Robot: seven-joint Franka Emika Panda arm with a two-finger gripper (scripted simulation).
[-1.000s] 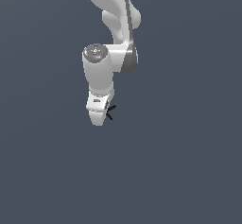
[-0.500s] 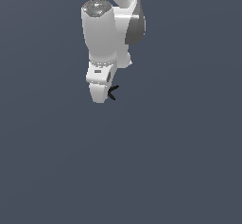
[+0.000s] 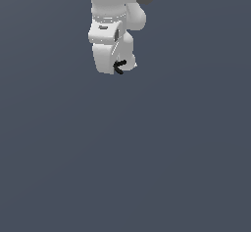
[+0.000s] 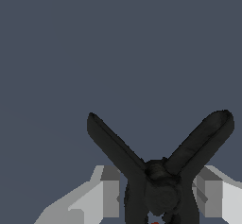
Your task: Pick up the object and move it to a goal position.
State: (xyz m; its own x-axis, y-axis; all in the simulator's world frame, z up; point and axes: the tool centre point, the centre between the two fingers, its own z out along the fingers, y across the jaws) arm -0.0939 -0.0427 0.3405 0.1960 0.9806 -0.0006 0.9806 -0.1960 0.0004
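White plastic-looking arm segments descend from the twelve o'clock edge of the exterior view against a plain slate-grey background. At the arm's lower tip the end effector points downward, sitting toward eleven o'clock from the frame's centre. A small black forked clamp shows at that tip, touching the white fingers, its thin prongs opening toward three o'clock. Nothing is visible beneath it: the clamp hangs in the air, held against the grey field.

Wrist view: the same clamp fills the lower half of the frame. Two dark prongs spread in a V, one reaching toward ten o'clock, the other toward two o'clock, joined at a rounded black hub near six o'clock. A small red spot shows at the frame edge just under the hub. Pale grey fingers flank the hub on both sides, pressed close to it. The end effector is clenched around the clamp's hub. Behind everything lies uniform slate grey.
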